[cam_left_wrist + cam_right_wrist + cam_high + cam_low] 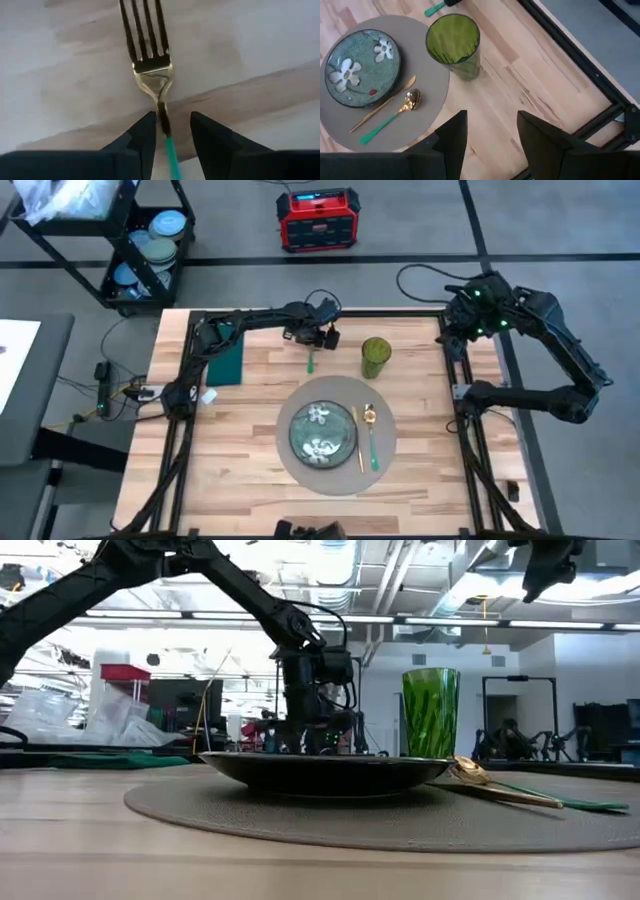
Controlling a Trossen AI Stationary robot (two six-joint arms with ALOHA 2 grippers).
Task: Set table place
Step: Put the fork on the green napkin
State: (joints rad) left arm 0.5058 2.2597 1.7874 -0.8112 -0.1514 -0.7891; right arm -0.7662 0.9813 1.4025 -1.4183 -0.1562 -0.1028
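The fork (150, 55) lies closest to the left wrist camera, flat on the wooden table (250, 460), with its gold tines pointing away from the left gripper (167, 131) and its green handle running back between the two dark fingers. The fingers stand narrowly apart on both sides of the thin neck of the fork; I cannot tell for sure if they already press on it, so I judge the grasp as not yet closed. In the high view this fork (310, 362) is on the far side of the table, just left of the green glass (375, 357) and a little beyond the far edge of the placemat (290, 470), and its long axis goes roughly from far to near. The placemat, the place to be set, sits in the middle of the table and already carries the floral plate (322, 431), with a gold knife (358, 438) and a spoon (371, 435) to the right of the plate. The left side of the plate is bare, so the fork probably must go there, toward the near side from the gripper. The left arm is clearly the nearer one. The right gripper (490, 132) waits high over the far right corner, its fingers wide apart and holding nothing.
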